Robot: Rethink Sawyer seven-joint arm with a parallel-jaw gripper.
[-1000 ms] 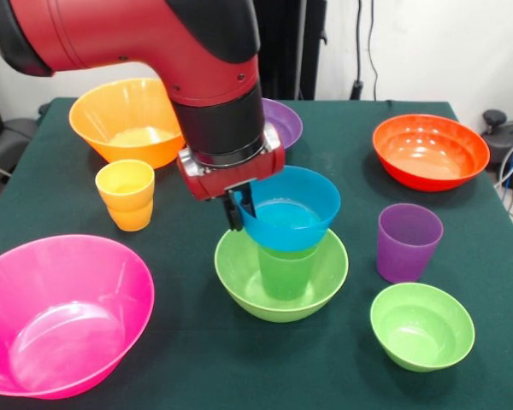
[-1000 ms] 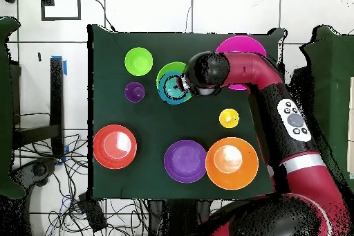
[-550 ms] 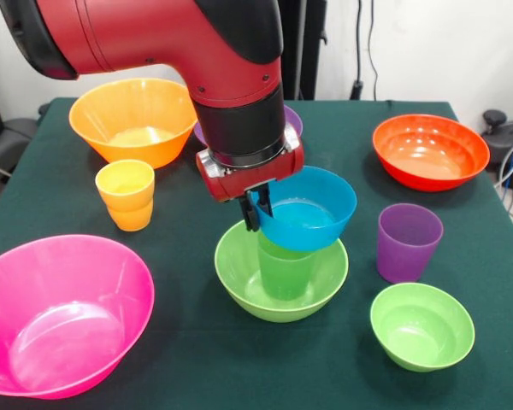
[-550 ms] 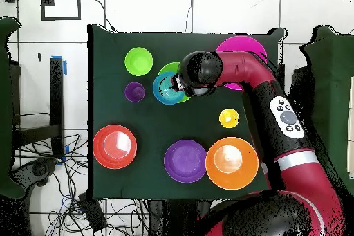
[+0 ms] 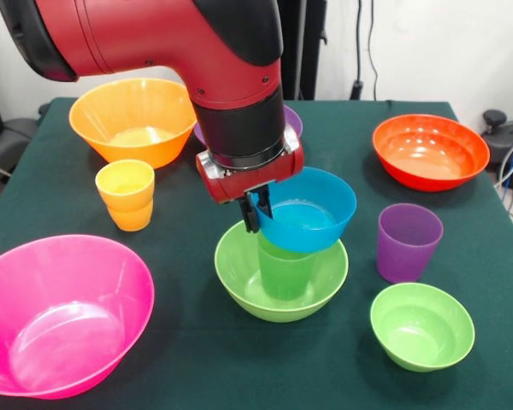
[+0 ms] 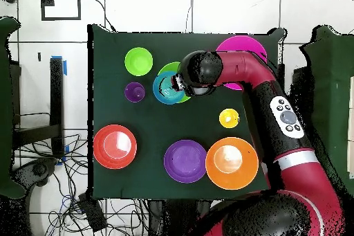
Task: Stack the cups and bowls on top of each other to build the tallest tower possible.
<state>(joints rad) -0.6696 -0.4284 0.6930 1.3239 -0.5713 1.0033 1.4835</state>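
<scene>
Gripper (image 5: 255, 213) clenched on rim of blue bowl (image 5: 308, 209), fingertips partly masked by rim. Blue bowl sits tilted, off-centre over green cup (image 5: 284, 266) inside lime-green bowl (image 5: 239, 275); cup's front rim visible. Purple bowl (image 5: 289, 120) mostly behind arm.
</scene>
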